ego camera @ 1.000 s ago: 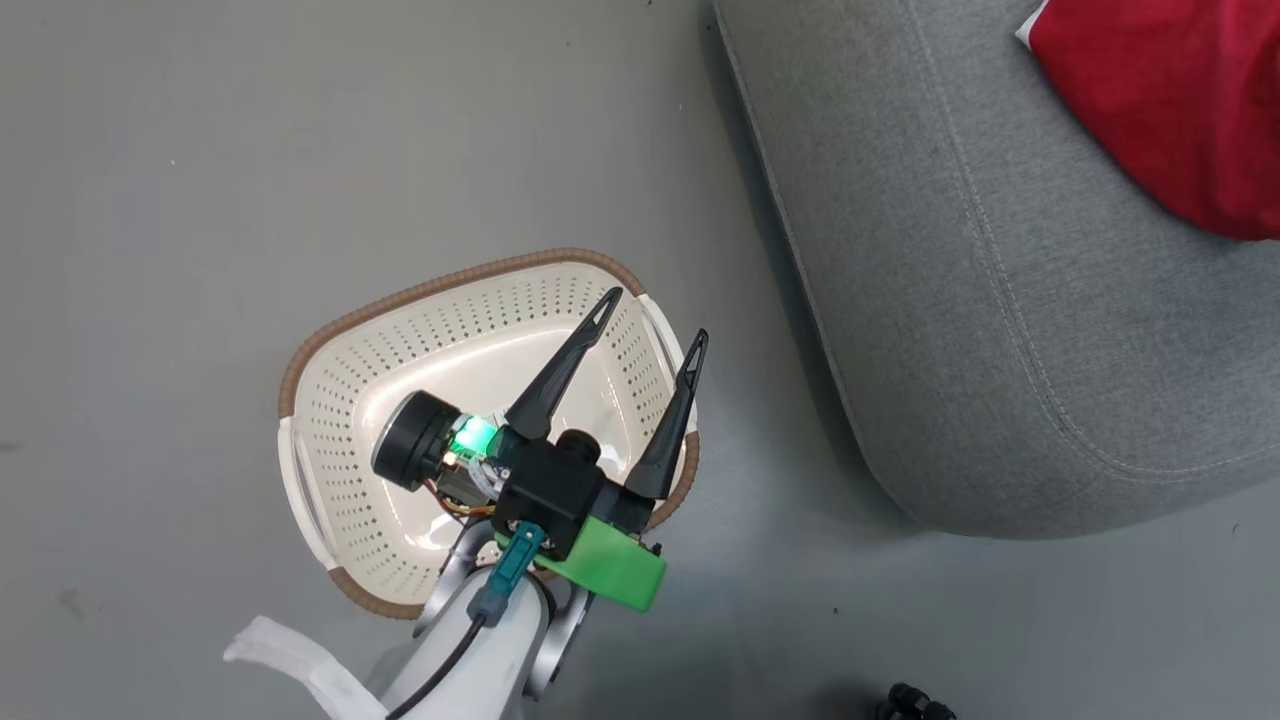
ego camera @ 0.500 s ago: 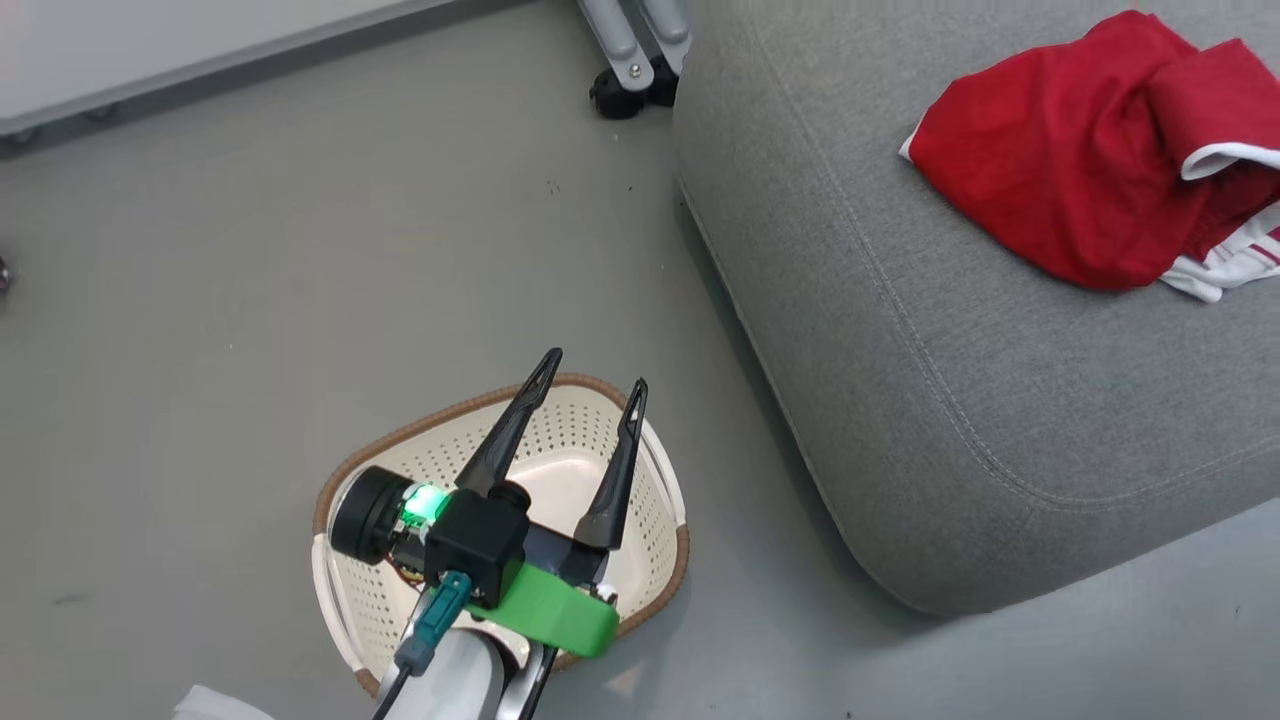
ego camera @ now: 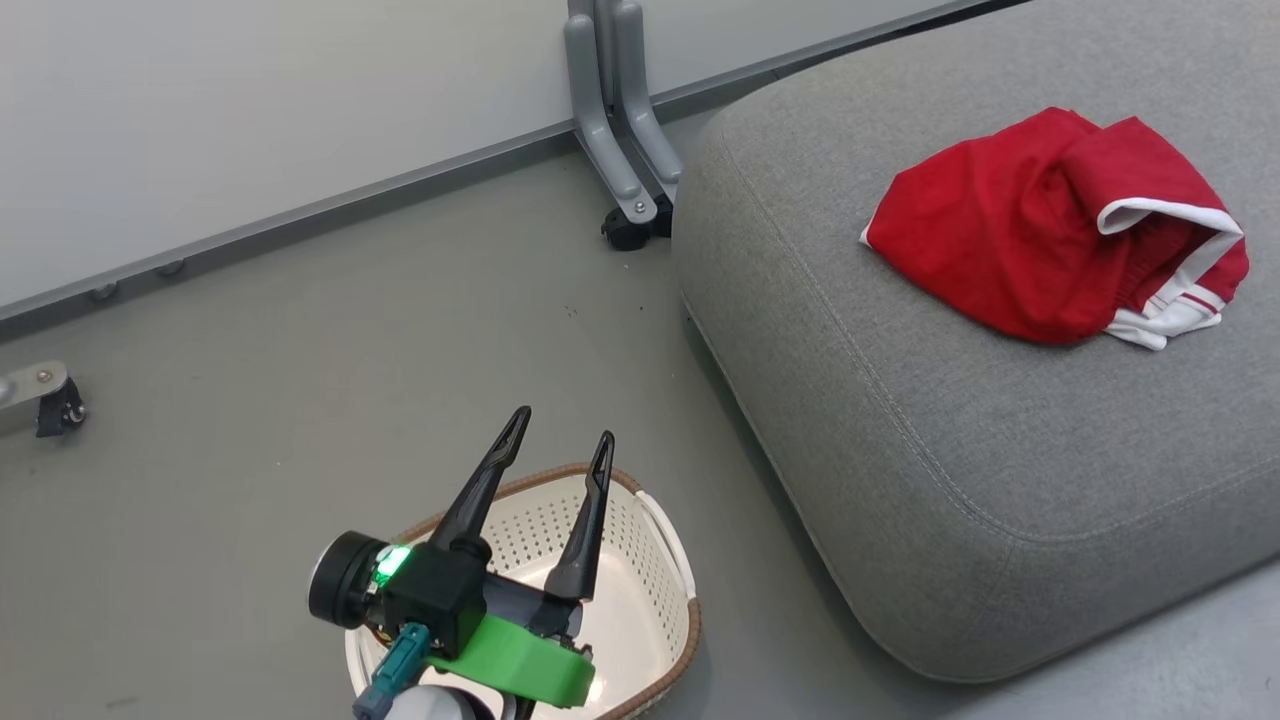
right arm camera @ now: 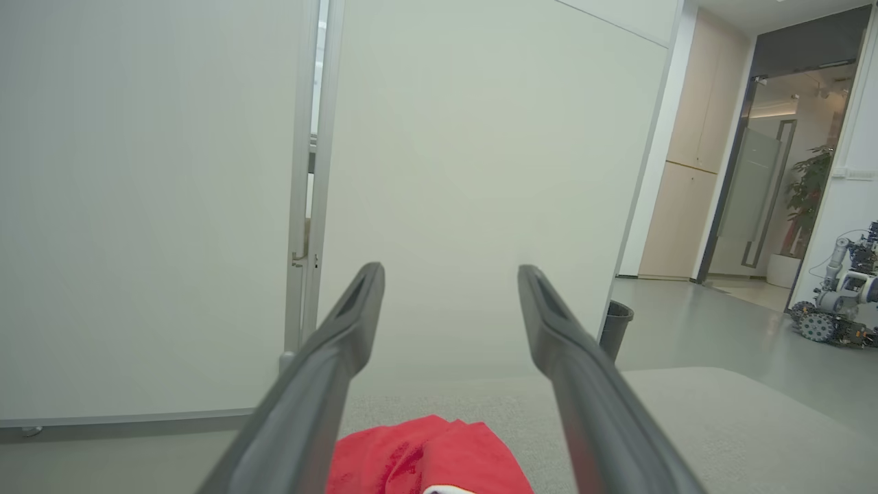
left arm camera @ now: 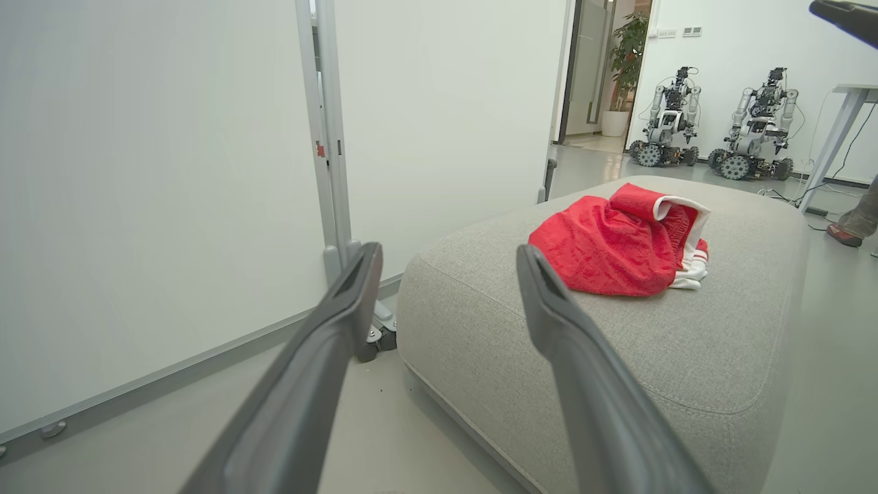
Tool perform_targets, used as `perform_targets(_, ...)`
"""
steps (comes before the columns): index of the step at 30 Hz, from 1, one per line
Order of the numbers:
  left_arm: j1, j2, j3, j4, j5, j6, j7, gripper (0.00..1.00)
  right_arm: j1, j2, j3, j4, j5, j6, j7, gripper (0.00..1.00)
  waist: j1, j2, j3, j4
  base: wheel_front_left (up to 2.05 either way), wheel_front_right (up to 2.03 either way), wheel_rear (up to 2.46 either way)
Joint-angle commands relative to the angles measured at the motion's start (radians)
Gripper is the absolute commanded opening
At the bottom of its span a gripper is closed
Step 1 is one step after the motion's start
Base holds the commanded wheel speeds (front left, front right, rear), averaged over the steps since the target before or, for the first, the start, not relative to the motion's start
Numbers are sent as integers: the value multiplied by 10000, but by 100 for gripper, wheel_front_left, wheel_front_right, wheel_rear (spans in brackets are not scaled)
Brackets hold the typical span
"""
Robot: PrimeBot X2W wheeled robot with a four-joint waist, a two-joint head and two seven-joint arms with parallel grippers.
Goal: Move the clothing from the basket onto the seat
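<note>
The red clothing [ego camera: 1030, 240] lies bunched on the grey seat [ego camera: 900, 430], white and striped trim showing at its right end. Whether the bundle is one garment or two, I cannot tell. The cream basket [ego camera: 645, 590] stands on the floor left of the seat, and the part of its inside that shows holds nothing. My left gripper [ego camera: 562, 428] hangs open above the basket, fingers pointing away from me. In the left wrist view the clothing [left arm camera: 614, 250] on the seat [left arm camera: 603, 363] lies to the right of the gap between the fingers. My right gripper [right arm camera: 449, 269] is open above the clothing [right arm camera: 425, 463] and seat [right arm camera: 693, 412].
A white partition wall stands behind, with a grey footed post on casters [ego camera: 625, 190] by the seat's back left corner. Two other robots [left arm camera: 669, 113] are parked far off, near a person's foot [left arm camera: 844, 234]. A black bin [right arm camera: 615, 329] stands beyond the seat.
The head camera has tilted up, so the wall and the whole red bundle came into view and the basket slid down the picture. The left gripper stays open over the basket.
</note>
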Motion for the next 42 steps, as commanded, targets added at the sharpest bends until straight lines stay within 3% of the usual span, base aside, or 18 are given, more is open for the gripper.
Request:
perform_targets(1, 191, 29, 68, -69, -23, -44, 1, 100, 330, 178, -128, -344, -70, -14, 4, 100, 1, 0, -281, 224, 0, 0, 0)
perform_targets(8, 463, 30, 381, -225, -131, -78, 1, 100, 1600, 1142, -593, -1982, -176, -14, 5, 100, 1, 0, -601, 808, 0, 0, 0)
perform_targets(16, 808, 29, 1111, -559, -477, 121, 1, 100, 2709, 2184, -510, -2841, -174, -16, 5, 100, 1, 0, -878, 1467, 0, 0, 0)
perform_targets(24, 1133, 28, 1626, -552, -587, 4, 1, 100, 3719, 3212, -257, -3153, -461, -14, 6, 100, 1, 0, -1094, 2280, 0, 0, 0)
perform_targets(32, 1358, 28, 2106, -392, -717, 304, 1, 100, 4829, 4011, 9, -3310, -1172, -10, 6, 100, 1, 0, -1269, 3237, 0, 0, 0)
perform_targets(42, 1659, 27, 2704, -23, -619, 336, 1, 100, 5235, 4694, 41, -3136, -1831, -10, 6, 100, 1, 0, -1460, 4004, 0, 0, 0)
